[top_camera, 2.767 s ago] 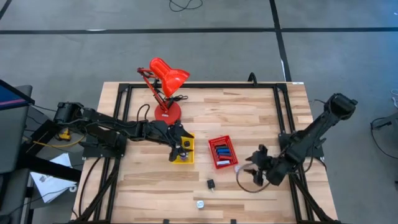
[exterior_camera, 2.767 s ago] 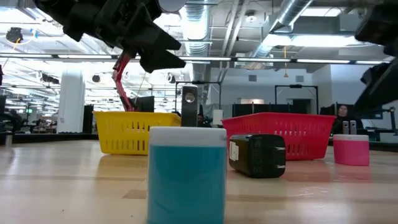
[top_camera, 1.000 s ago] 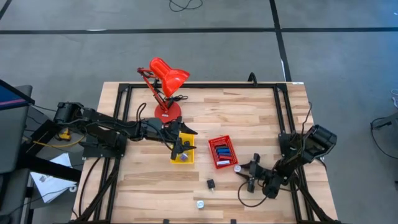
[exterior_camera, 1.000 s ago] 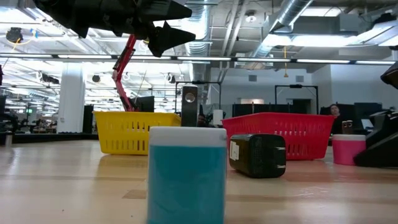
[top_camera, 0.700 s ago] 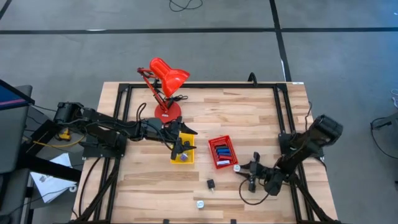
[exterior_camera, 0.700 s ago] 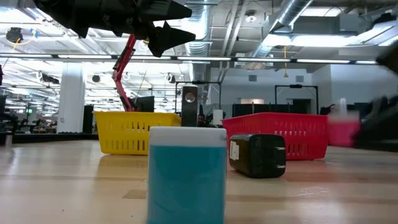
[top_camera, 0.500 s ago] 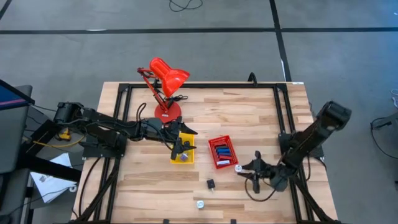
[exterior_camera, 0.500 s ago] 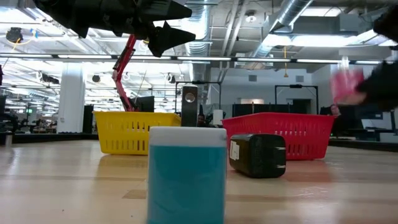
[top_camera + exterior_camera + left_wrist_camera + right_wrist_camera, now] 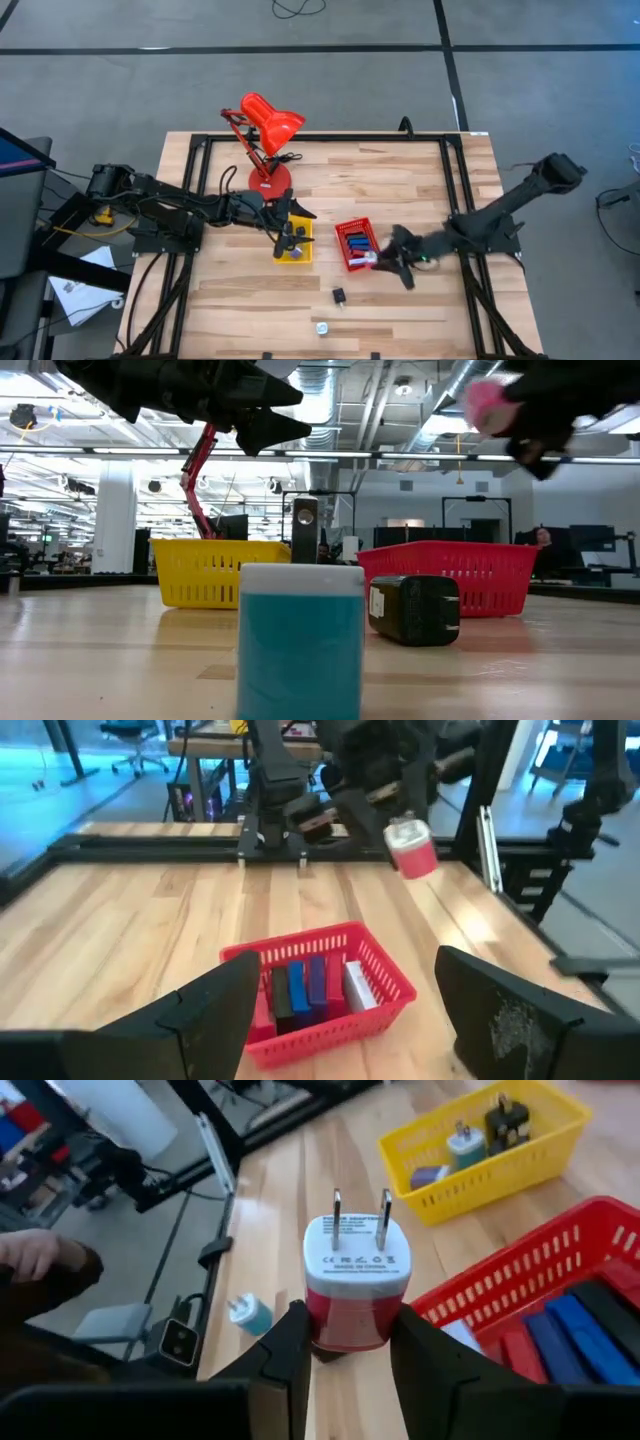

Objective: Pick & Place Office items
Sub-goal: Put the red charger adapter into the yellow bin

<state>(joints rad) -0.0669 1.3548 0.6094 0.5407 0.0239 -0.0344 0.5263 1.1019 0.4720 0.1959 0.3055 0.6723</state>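
My right gripper (image 9: 388, 260) is shut on a pink-and-white plug charger (image 9: 355, 1275), held in the air at the near right corner of the red basket (image 9: 357, 243). The basket holds flat blue and red pieces (image 9: 300, 988). My left gripper (image 9: 291, 237) hangs open and empty above the yellow basket (image 9: 296, 246), which holds small chargers (image 9: 480, 1135). A black adapter (image 9: 340, 296) and a teal-and-white charger (image 9: 321, 327) lie on the table near its front edge. My right gripper pinches the charger's pink body (image 9: 352, 1325) by two opposite sides between its two fingers (image 9: 292, 1342). The fingers come from the table's right side. The charger is lifted clear of the table, its white end and two prongs (image 9: 360, 1215) pointing away from the gripper.
A red desk lamp (image 9: 262, 130) stands at the far left behind the yellow basket. In the low view the teal charger (image 9: 300, 640) and black adapter (image 9: 412, 610) stand in front of both baskets. A person's hand (image 9: 35, 1255) shows beyond the table's edge.
My right gripper has lifted the pink charger off the table just right of the red basket and has carried it up and toward the table's left, to the red basket's near right corner. The charger now hangs clear of the table.
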